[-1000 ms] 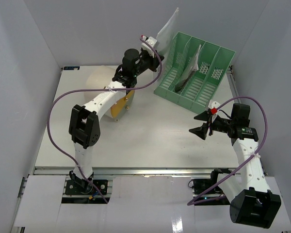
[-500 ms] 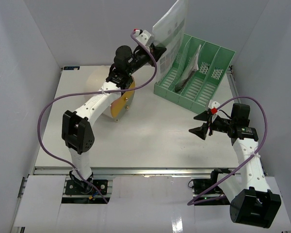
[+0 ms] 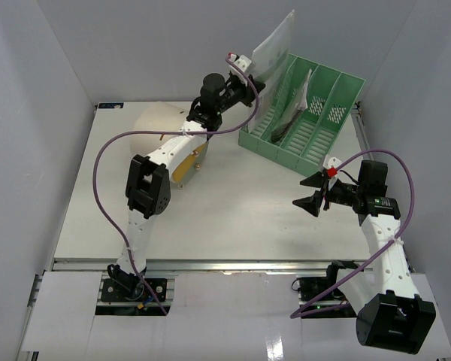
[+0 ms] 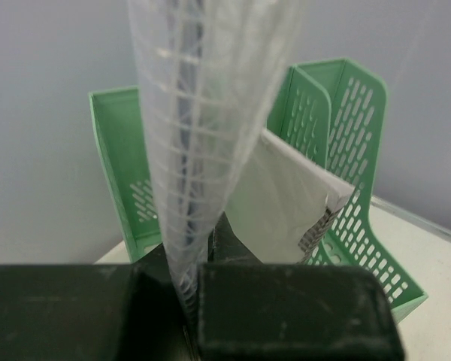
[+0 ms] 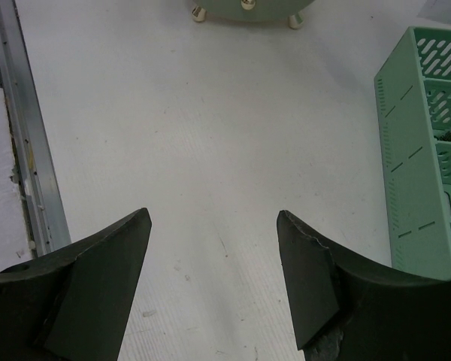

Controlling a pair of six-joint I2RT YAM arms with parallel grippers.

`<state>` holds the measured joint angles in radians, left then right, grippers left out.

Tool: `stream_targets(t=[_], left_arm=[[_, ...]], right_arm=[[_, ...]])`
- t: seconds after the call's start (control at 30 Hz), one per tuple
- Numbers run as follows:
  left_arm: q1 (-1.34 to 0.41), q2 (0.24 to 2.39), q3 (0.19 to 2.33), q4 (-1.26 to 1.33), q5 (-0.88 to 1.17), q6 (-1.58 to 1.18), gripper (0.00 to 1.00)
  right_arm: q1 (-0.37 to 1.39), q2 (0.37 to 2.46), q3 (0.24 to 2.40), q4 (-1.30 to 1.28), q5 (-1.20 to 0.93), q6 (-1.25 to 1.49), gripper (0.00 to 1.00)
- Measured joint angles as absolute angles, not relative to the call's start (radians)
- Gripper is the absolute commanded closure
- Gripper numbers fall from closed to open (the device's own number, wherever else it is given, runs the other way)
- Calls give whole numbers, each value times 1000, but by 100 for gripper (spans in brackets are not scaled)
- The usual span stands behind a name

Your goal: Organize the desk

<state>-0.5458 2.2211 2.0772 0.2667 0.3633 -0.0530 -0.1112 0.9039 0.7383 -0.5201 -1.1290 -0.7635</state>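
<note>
The desk (image 3: 225, 214) is a white tabletop with a metal rail (image 3: 210, 264) along its front edge. My left gripper (image 3: 254, 81) is shut on a clear mesh document pouch (image 3: 275, 41) and holds it upright above the leftmost slot of the mint-green file rack (image 3: 316, 124). In the left wrist view the pouch (image 4: 203, 113) rises edge-on from between my fingers (image 4: 278, 308), with the rack (image 4: 353, 128) behind it. My right gripper (image 3: 307, 192) is open and empty, well above the desk (image 5: 210, 135) in front of the rack.
A cream cylindrical drawer box (image 3: 152, 124) stands at the back left under my left arm. A grey-white pouch (image 4: 286, 195) sits in a middle slot of the rack, dark-edged in the top view (image 3: 293, 109). White walls enclose the desk.
My left arm has swung right and turned the pouch from face-on to edge-on, bringing it over the rack's left slot. The right arm has not moved.
</note>
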Motion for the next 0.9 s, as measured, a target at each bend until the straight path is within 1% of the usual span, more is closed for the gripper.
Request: stream_targets(t=[0.27,0.53,0.77,0.9], left_arm=[[-533,2327,2077,317,401,-57,100],[-527,2335,2077,378,408,-49,100],[-525,2396,2164,423,408,-38,100],[-525,2415,2146,459,409,-35,100]], right_arm=[[-111,904,738,-520,-1129,-766,26],[-111,904,738,-520,-1129,-766,26],[-111,904,738,-520,-1129,-767,25],[-111,904,738,-520,-1129,-767,25]])
